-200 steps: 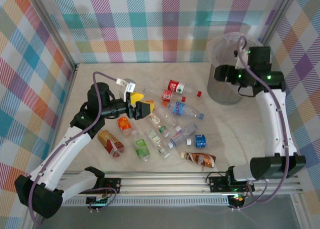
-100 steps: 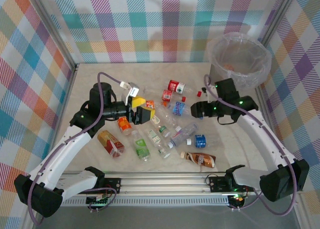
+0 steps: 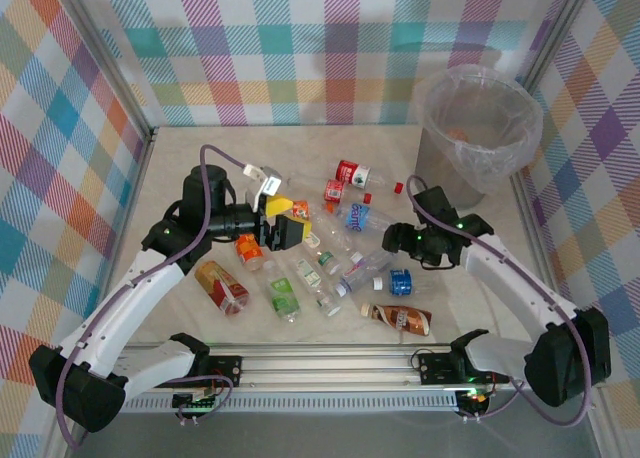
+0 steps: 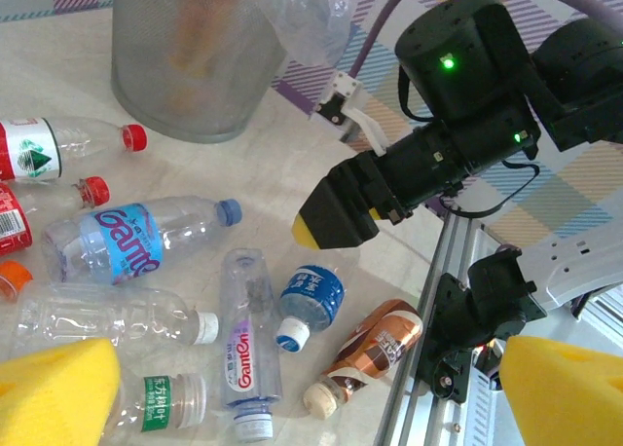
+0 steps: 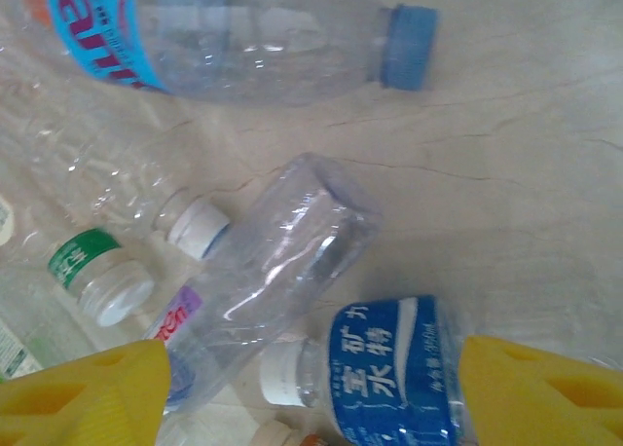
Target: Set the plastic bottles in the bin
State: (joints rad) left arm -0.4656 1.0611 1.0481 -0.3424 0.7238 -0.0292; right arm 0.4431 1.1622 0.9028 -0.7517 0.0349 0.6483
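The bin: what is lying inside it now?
Inside the bin a clear bag liner shows, with an orange patch low down, perhaps a bottle label. The bag's folds and the wall hide the rest.

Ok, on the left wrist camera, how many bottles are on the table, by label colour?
red-label bottles: 2
blue-label bottles: 2
purple-label bottle: 1
green-label bottle: 1
brown-label bottle: 1
clear bottle, no label showing: 1
Total: 8, not counting an orange bit cut off at the left edge.
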